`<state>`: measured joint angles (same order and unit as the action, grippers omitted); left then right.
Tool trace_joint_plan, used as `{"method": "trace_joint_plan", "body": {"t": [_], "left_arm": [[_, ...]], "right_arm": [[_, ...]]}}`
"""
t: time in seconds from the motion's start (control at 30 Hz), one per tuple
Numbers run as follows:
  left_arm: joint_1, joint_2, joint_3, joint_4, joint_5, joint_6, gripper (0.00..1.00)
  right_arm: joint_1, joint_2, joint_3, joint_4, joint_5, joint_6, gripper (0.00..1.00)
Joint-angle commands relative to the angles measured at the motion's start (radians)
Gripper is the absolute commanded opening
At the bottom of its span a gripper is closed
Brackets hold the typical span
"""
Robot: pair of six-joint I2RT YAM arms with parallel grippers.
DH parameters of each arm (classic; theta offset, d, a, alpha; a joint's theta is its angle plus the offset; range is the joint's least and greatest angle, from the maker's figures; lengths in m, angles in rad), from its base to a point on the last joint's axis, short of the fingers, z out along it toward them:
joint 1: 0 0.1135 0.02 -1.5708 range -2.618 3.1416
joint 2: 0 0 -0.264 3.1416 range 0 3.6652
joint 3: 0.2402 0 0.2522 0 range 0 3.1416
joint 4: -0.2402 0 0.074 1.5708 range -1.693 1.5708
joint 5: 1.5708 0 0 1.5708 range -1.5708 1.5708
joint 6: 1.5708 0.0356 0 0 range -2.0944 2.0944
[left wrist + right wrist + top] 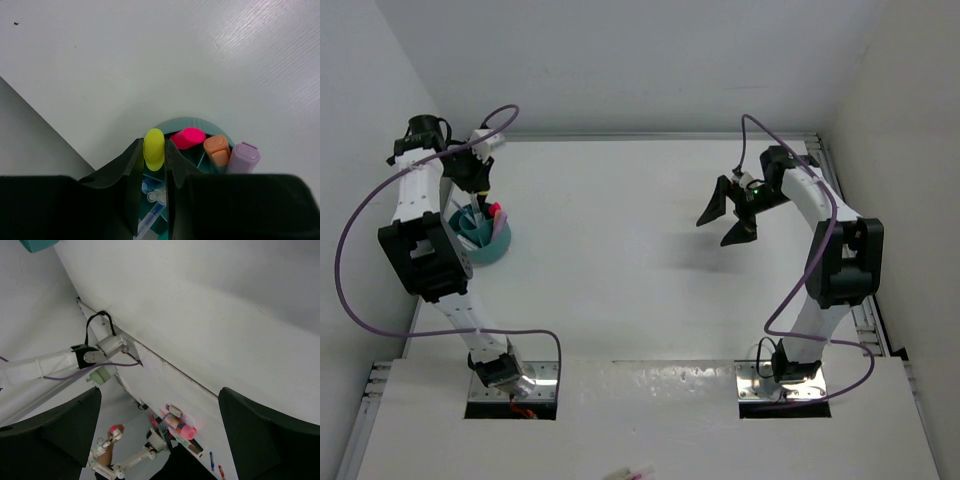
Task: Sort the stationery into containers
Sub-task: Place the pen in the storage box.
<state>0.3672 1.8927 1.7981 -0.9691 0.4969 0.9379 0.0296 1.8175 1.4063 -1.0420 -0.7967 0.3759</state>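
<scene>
Overhead view of a white table (620,230) w/ my two arms at its near edge.

My L claw (153,159) is nearly closed, jaws pinched on either side of a yellow-capped marker (153,142). The marker stands upright, cap up. It hangs directly over the teal cup (192,121), which sits at the far-left side of the table, just beside my L arm. I judge it's held there so that on release it drops in among the others rather than onto the table. The grip is high on the marker, prob. so the body can go down into the cup first.

My R claw (715,230) is spread as wide as it goes and holds nothing. It hovers above bare table on the R side, well apart from the cup. I judge it's parked out of the way, since all the work is on the L.

Counts, from the L wrist view:
- 1 cup.
- 1 marker in my grip.
- 3 more ends poking above the rim: 1 pink end (187,137), 1 peach highlighter (216,149), 1 lilac highlighter (243,156), side by side.
- Deeper in, btwn my jaws: some blue and clear bits, too hidden to count.
- Loose pens on the table top: none I can make out from overhead.

So sorting looks close to done, I reckon.
</scene>
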Motion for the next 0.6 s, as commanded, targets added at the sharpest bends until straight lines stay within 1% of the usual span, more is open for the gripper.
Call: {"method": "trace_joint_plan", "body": {"t": [0.0, 0.03, 0.07, 0.17, 0.2, 0.27, 0.33, 0.37, 0.4, 0.43, 0.47, 0.5, 0.57], "left_arm": [[0.027, 0.005, 0.035, -0.014, 0.066, 0.015, 0.13], [0.033, 0.006, 0.038, -0.016, 0.063, 0.015, 0.18], [0.036, 0.006, 0.038, -0.019, 0.060, 0.012, 0.29], [0.050, 0.000, 0.043, -0.022, 0.063, 0.012, 0.42], [0.055, -0.004, 0.047, -0.022, 0.063, 0.009, 0.49], [0.070, -0.014, 0.078, -0.023, 0.091, -0.007, 0.57], [0.075, -0.030, 0.112, -0.023, 0.124, -0.024, 0.60], [0.073, -0.037, 0.130, -0.016, 0.127, -0.057, 0.63], [0.059, -0.052, 0.179, 0.000, 0.121, -0.088, 0.64], [0.053, -0.056, 0.205, 0.025, 0.111, -0.152, 0.69], [0.046, -0.064, 0.236, 0.032, 0.108, -0.181, 0.74], [0.021, -0.078, 0.294, 0.049, 0.092, -0.233, 0.75], [-0.017, -0.096, 0.340, 0.062, 0.066, -0.283, 0.76]], "right_arm": [[0.004, -0.001, 0.002, -0.006, -0.022, -0.022, 0.97], [0.004, -0.001, 0.005, -0.006, -0.024, -0.022, 0.97], [0.006, -0.001, 0.005, -0.009, -0.024, -0.022, 0.97], [0.006, -0.004, 0.008, -0.009, -0.021, -0.022, 0.97], [0.007, -0.009, 0.013, -0.010, -0.019, -0.025, 0.97], [0.010, -0.009, 0.022, -0.024, -0.013, -0.037, 0.97], [0.013, -0.018, 0.039, -0.033, 0.002, -0.052, 0.97], [0.016, -0.023, 0.043, -0.033, 0.011, -0.057, 0.97], [0.018, -0.038, 0.054, -0.036, 0.023, -0.069, 0.97], [0.020, -0.046, 0.060, -0.036, 0.055, -0.074, 0.97], [0.020, -0.055, 0.078, -0.036, 0.074, -0.081, 0.97], [0.020, -0.075, 0.094, -0.045, 0.124, -0.101, 0.97], [0.020, -0.095, 0.146, -0.050, 0.195, -0.147, 0.97]]}}
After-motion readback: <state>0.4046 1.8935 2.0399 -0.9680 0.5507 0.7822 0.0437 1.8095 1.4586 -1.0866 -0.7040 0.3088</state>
